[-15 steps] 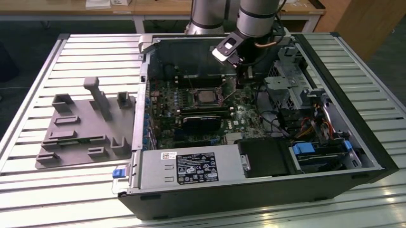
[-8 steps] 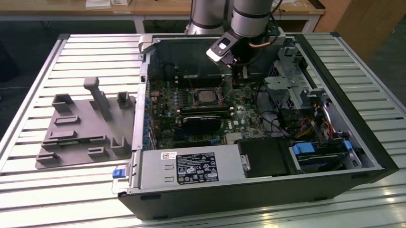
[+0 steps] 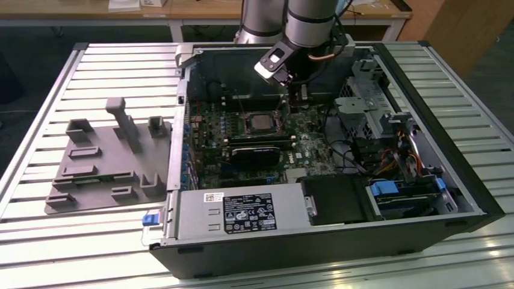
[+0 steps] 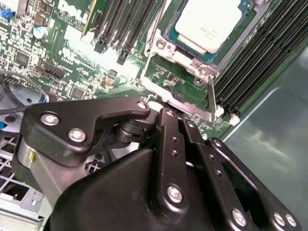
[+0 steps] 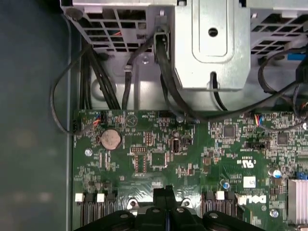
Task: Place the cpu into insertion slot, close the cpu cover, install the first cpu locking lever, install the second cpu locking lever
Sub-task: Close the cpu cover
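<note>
The cpu [image 3: 259, 122] [image 4: 209, 20], a flat silver-grey square, lies in the insertion slot [image 3: 243, 114] on the green board. The cpu cover [image 4: 179, 58], a metal frame with a window, lies flat around the chip. A thin metal locking lever [image 4: 211, 94] runs along one side of the socket. My gripper [image 3: 303, 96] [image 4: 175, 118] [image 5: 166, 191] hangs low over the board just beside the socket, at its side towards the exterior view's right and back. Its black fingers [image 5: 162, 193] are pressed together, and I see nothing between them.
The open computer case [image 3: 434, 108] walls the board in. Long black memory slots [image 4: 255, 62] flank the socket. A drive cage [image 5: 207, 43] with black cables [image 5: 168, 91] stands near the gripper. A black card [image 3: 255, 155] and power supply [image 3: 241, 212] sit nearer. A grey fixture [image 3: 105, 162] lies outside.
</note>
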You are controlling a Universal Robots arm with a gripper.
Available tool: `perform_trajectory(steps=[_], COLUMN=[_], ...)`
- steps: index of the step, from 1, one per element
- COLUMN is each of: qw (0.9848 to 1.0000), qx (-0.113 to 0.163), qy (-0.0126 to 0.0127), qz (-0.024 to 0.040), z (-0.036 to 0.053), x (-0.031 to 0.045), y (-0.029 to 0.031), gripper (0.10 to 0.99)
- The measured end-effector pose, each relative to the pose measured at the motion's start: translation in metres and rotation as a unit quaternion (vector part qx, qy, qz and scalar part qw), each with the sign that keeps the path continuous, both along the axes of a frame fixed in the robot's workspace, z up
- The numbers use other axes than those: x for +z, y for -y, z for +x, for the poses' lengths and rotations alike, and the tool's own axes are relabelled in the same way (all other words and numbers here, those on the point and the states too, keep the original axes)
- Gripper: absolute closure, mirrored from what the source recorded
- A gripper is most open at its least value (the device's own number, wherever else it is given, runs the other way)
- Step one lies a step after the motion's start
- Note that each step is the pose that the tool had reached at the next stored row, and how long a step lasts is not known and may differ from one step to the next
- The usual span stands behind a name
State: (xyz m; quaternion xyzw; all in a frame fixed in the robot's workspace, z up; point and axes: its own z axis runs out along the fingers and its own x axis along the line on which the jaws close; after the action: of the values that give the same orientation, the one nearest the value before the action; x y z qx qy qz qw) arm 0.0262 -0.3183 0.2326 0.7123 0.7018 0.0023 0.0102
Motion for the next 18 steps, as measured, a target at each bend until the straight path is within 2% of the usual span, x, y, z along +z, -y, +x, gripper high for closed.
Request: perform_trajectory(steps=[5,13,18], qw=[1.0000,1.0000,1.0000], qx=[0.000,0.000,0.000], qy=[0.0022,0.0078,0.0098], qz=[-0.0001,0.0000,0.0000], z=[-0.0065,-0.0220,-0.0262], x=[0.0000,-0.0001,0.0000], y=[0.0000,-0.0001,0.0000], gripper=[0.984,0.984,0.984])
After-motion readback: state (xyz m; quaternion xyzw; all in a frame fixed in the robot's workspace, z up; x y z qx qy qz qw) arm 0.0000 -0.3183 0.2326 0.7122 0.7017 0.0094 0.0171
